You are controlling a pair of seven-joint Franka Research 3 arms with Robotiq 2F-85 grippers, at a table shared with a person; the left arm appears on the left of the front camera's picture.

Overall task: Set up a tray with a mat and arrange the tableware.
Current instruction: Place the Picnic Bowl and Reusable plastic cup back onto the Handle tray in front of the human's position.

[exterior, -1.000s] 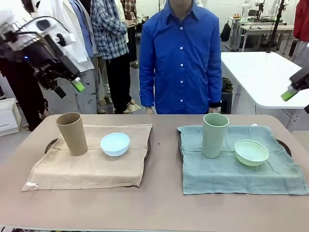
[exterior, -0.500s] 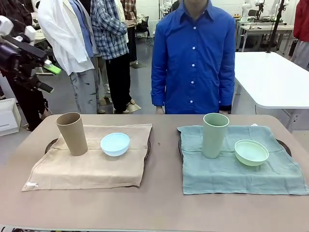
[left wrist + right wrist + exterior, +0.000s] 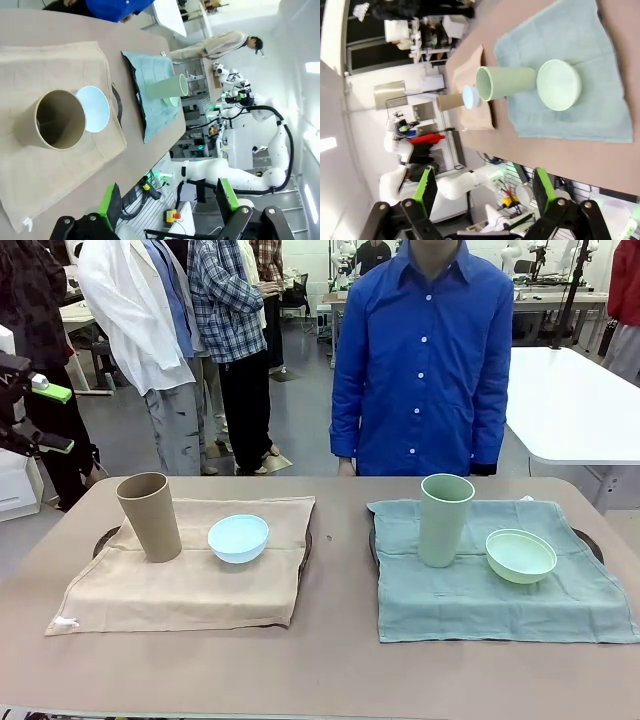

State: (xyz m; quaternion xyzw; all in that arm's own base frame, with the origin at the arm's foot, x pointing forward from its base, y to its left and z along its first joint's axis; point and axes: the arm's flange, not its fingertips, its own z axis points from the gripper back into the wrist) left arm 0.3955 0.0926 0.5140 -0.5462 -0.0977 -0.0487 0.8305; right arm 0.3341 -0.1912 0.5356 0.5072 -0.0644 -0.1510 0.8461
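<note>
The left gripper [image 3: 42, 418] sits at the far left edge of the front view, above and off the table, its jaws wide with nothing between them. The right gripper [image 3: 482, 192] rises from the bottom of its own wrist view, jaws equally wide and empty, high over the table.

The likeliest risk, as I judge it, is a stray pass by either arm tipping a tall cup or dragging a mat askew.

The tan cup [image 3: 149, 516] stands upright at centre left on the beige mat [image 3: 190, 590], the light blue bowl [image 3: 238, 538] just beside it. At centre right, the pale green cup [image 3: 445, 519] stands on the teal mat [image 3: 480, 595], near the pale green bowl [image 3: 520, 555]. Dark tray [image 3: 105, 538] rims peek from under both mats.
</note>
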